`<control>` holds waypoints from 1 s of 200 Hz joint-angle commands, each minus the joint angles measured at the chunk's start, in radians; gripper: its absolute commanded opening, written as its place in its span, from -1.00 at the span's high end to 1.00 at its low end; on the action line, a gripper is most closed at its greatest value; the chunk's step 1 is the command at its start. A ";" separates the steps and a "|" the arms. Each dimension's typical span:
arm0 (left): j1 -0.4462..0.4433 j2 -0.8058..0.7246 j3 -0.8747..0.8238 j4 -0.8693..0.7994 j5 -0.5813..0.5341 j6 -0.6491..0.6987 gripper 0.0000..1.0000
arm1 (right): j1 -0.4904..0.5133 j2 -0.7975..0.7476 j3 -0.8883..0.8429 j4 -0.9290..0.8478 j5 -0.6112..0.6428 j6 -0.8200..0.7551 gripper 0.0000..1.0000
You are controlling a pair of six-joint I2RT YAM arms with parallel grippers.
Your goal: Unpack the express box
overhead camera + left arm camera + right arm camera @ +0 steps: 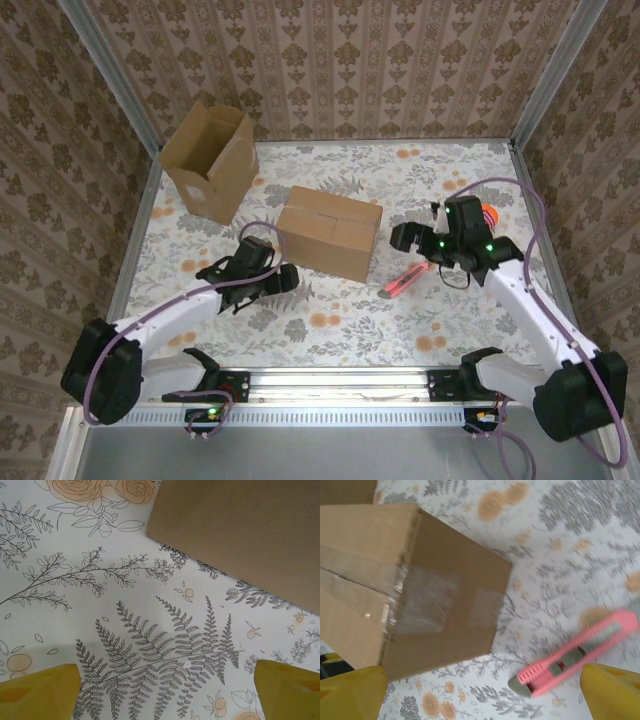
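Well, at the far left I see an opened carton (208, 160) standing on the floral table (330, 335). My left gripper (284, 279) sits just near-left of the taped express box (330, 232) at centre, fingers apart, holding nothing. Right of the box lies a pink utility knife (402, 282); my right gripper (405, 238) hovers close by it, fingers spread wide.

White arm links (175, 310), black joints (100, 375), purple cables (535, 215) (green lights (437, 243) aglow), yellow end effector fingertips (40, 692)
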 commanded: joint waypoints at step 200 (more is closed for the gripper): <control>0.206 0.428 0.290 0.170 0.084 0.068 -0.82 | 0.237 0.400 0.161 0.361 -0.111 0.003 -1.00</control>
